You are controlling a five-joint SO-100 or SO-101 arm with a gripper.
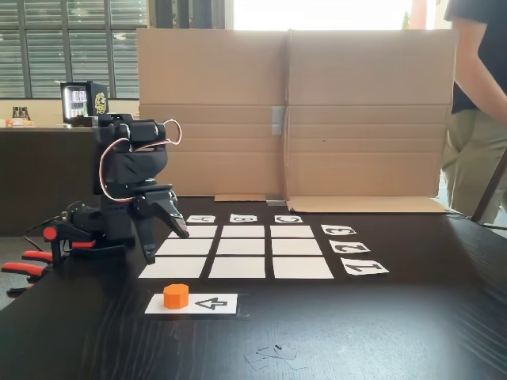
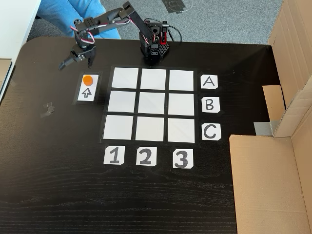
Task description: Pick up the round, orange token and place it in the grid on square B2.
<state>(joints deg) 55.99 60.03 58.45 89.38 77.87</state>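
Dark tabletop (image 1: 412,332) fills the foreground; nearest the camera, the token (image 1: 176,295) sits on the arrow strip (image 1: 207,303), apart from the grid (image 1: 238,247). Beyond it the gripper (image 1: 165,244) hangs with its fingers spread, holding nothing. To grasp well, it should drop straight over the token, straddle it squarely, then close before heading for square B2 (image 2: 152,103).
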